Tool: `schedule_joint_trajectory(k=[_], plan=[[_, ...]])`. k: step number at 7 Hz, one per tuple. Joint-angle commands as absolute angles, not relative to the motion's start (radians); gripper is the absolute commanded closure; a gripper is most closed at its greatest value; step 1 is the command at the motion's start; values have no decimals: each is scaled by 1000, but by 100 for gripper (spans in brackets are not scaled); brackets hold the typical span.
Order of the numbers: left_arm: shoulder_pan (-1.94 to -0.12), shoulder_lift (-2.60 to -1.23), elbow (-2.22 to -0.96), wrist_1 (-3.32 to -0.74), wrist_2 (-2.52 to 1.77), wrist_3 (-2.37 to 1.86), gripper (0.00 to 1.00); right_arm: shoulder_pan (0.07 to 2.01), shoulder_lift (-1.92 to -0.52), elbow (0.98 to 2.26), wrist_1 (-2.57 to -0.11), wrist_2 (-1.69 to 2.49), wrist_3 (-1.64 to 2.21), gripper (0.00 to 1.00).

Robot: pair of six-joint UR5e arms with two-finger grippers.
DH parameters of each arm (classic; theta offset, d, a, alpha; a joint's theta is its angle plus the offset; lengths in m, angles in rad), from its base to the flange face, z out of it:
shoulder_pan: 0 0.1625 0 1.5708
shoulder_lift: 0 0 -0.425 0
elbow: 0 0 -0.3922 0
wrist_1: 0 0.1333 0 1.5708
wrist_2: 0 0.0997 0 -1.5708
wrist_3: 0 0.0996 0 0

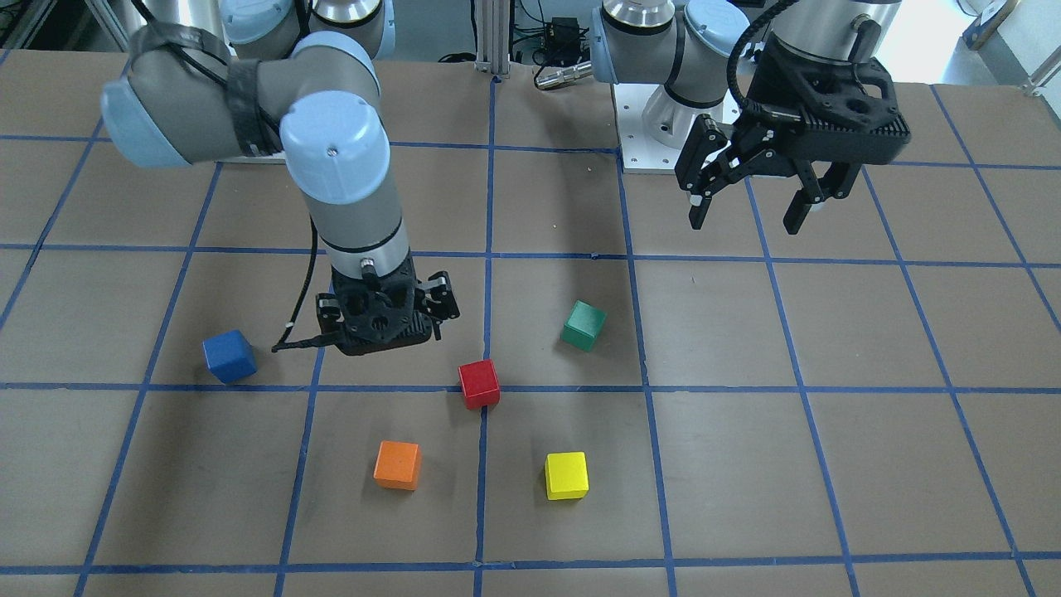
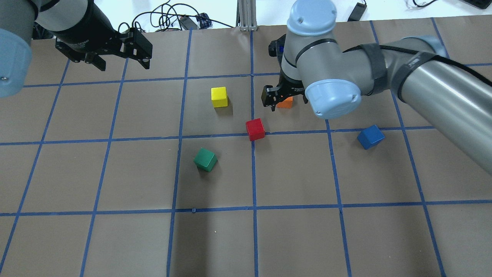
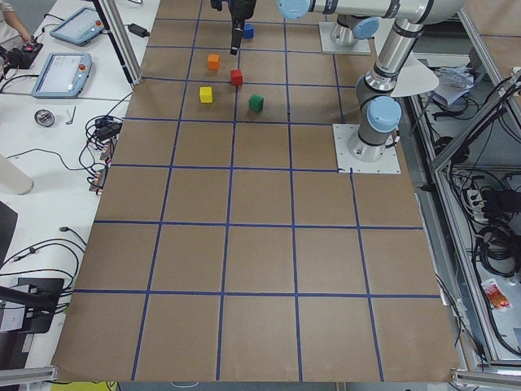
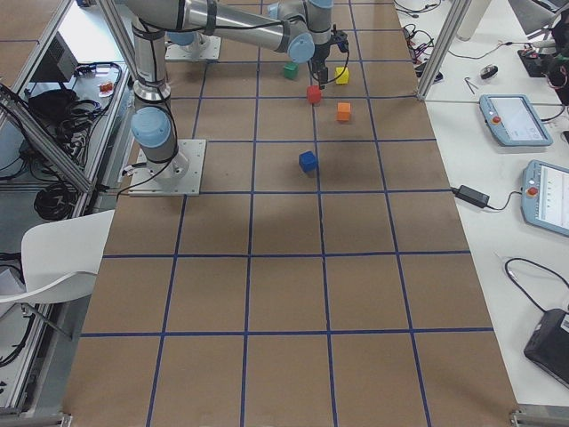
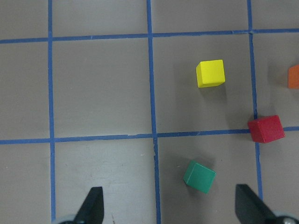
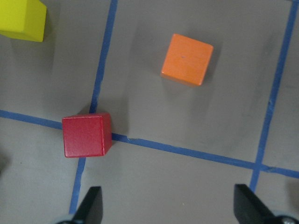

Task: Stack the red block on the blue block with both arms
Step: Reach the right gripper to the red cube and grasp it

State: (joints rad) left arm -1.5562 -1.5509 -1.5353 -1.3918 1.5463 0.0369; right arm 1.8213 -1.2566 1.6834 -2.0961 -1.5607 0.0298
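Across the taped brown surface [image 1: 829, 464], the right arm [image 1: 348, 174] reaches out to the middle, and the left arm [image 1: 663, 50] is held out high over the surface. The right pincer [image 1: 384, 322] hangs over the surface with its fingers apart and nothing between them, near the red block [image 1: 479, 384] and the orange block [image 1: 397, 465]. The left pincer [image 1: 748, 214] is also spread apart and holds nothing. The red block sits on a crossing of tape lines. The blue block [image 1: 229, 356] lies alone on the right arm's side, well apart from the red one.
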Motion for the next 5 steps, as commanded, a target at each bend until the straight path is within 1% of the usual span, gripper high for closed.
schedule_joint_trajectory(k=[1, 3, 5], plan=[[-1552, -1604, -1453, -1451, 1548, 37, 0, 1886, -1163, 1681, -2161, -1557, 101, 0], [-1552, -1646, -1376, -1527, 1548, 34, 0, 1931, -1094, 1680, -2198, -1557, 109, 0], [-1552, -1647, -1377, -1529, 1548, 34, 0, 1936, -1081, 1671, -2221, -1499, 110, 0]])
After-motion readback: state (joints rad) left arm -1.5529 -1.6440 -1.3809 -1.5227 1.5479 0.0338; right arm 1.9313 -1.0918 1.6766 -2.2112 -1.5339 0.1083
